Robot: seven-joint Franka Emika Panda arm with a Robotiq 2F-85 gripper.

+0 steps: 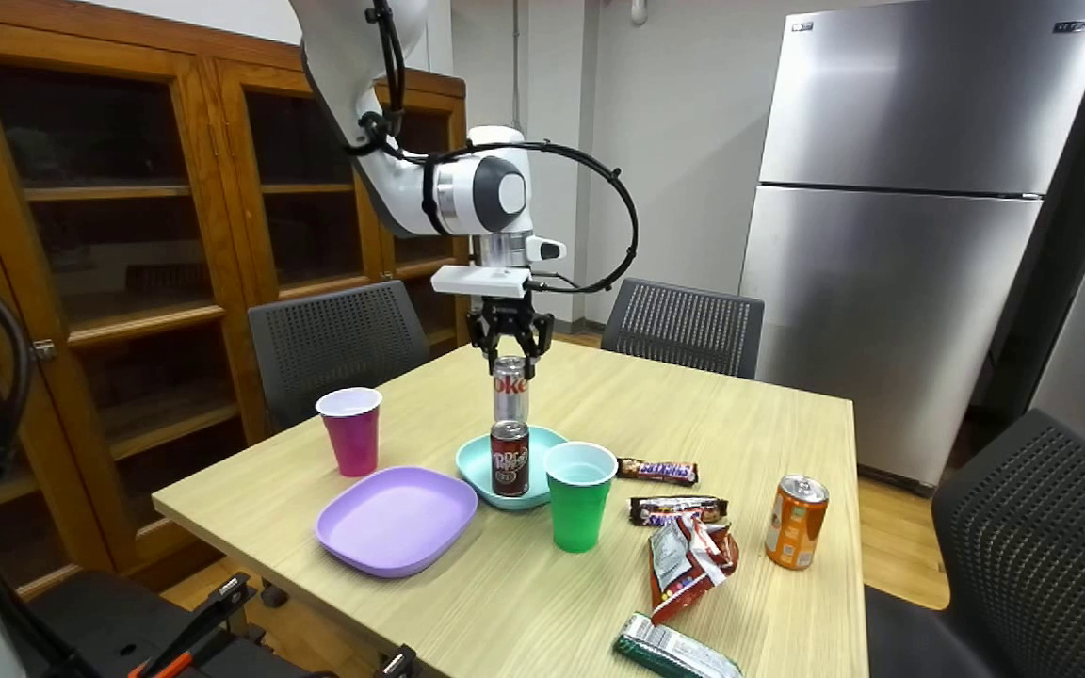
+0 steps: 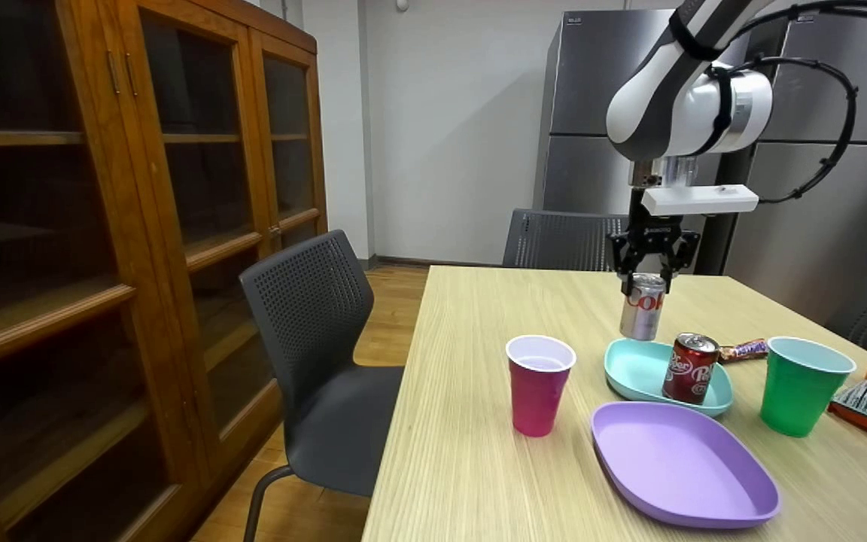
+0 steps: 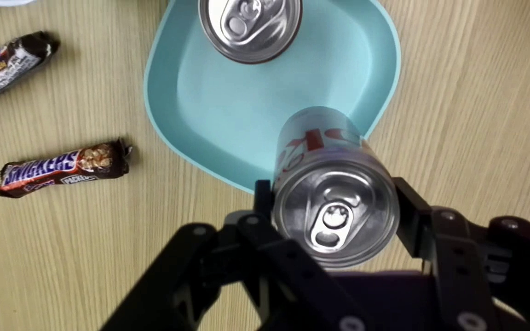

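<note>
Two fingers (image 3: 413, 216), partway apart, tight on a silver Coke can (image 3: 336, 207), aloft near the turquoise plate (image 3: 242, 110).

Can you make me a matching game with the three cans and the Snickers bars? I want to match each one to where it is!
Things:
1. Coke can
2. Dr Pepper can
3. orange can
4. Snickers bars

Places:
A. standing right on the table
B. held in the gripper
C. lying on the table
D. standing in the turquoise plate

Right pairs: 1-B, 2-D, 3-A, 4-C
</note>
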